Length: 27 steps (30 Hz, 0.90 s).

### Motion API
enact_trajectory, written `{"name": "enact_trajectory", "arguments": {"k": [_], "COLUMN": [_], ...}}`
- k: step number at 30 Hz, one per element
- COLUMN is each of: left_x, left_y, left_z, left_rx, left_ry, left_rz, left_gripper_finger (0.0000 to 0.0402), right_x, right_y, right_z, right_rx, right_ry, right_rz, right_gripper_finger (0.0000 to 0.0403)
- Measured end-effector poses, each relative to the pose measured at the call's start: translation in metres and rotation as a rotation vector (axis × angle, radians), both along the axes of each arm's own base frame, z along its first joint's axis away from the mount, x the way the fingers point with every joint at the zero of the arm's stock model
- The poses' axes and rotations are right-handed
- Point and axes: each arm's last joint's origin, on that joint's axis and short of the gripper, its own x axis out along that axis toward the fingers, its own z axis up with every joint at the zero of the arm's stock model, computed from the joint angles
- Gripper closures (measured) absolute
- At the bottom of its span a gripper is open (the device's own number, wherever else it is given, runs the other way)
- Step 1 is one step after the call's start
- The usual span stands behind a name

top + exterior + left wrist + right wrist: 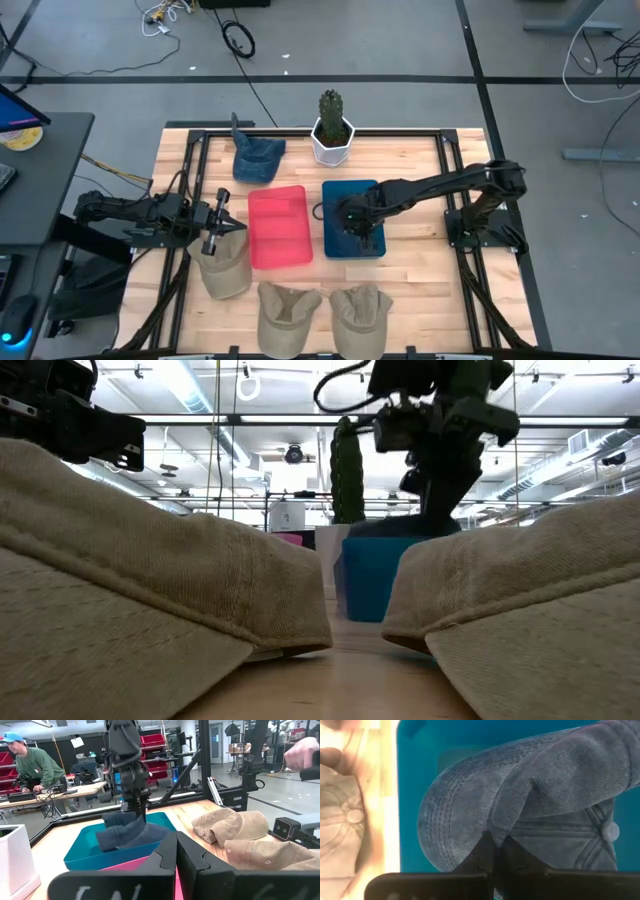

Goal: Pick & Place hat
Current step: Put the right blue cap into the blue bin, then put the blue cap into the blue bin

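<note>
Left hand [222, 213]: you have it clenched on nothing, over the bench [420, 290] by the left tan hat [224, 271].
Pink tray [278, 227]: between your two hands.
Blue tray [372, 248]: just right of the pink one.
Right hand [349, 218]: clenched on the denim hat [530, 805], pinching a fold of its cloth.
Denim hat: it hangs right under your right hand, inside the blue tray.
</note>
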Motion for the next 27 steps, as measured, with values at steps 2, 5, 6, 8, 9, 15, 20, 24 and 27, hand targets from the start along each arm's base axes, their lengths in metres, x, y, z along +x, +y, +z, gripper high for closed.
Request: {"name": "enact_trajectory", "arguments": {"k": [2, 5, 6, 8, 9, 15, 20, 24, 27], "left_x": [0.000, 0.000, 0.000, 0.000, 0.000, 0.000, 0.000, 0.000, 0.000], "left_y": [0.000, 0.000, 0.000, 0.000, 0.000, 0.000, 0.000, 0.000, 0.000], "left_z": [0.000, 0.000, 0.000, 0.000, 0.000, 0.000, 0.000, 0.000, 0.000], "left_rx": [0.000, 0.000, 0.000, 0.000, 0.000, 0.000, 0.000, 0.000, 0.000], "left_ry": [0.000, 0.001, 0.000, 0.000, 0.000, 0.000, 0.000, 0.000, 0.000], "left_rz": [0.000, 0.000, 0.000, 0.000, 0.000, 0.000, 0.000, 0.000, 0.000], "left_gripper_finger": [0.0399, 0.0399, 0.0399, 0.0399, 0.0399, 0.0399, 0.0399, 0.0399, 0.0399], "right_x": [0.002, 0.002, 0.002, 0.002, 0.002, 0.002, 0.000, -0.002, -0.003], "right_y": [0.000, 0.000, 0.000, -0.001, -0.001, -0.002, -0.008, -0.013, -0.016], "right_z": [-0.003, -0.003, -0.003, -0.001, -0.001, -0.001, 0.005, 0.013, 0.017], "right_rx": [0.000, 0.000, 0.000, -0.008, -0.014, -0.050, -0.064, -0.090, -0.091], "right_ry": [0.003, 0.001, -0.002, -0.007, -0.010, -0.013, -0.038, -0.066, -0.086], "right_rz": [0.000, 0.000, 0.000, -0.003, -0.005, -0.002, -0.002, 0.019, 0.009], "right_gripper_finger": [0.0390, 0.0367, 0.0358, 0.0339, 0.0329, 0.0258, 0.0211, 0.0192, 0.0186]}}
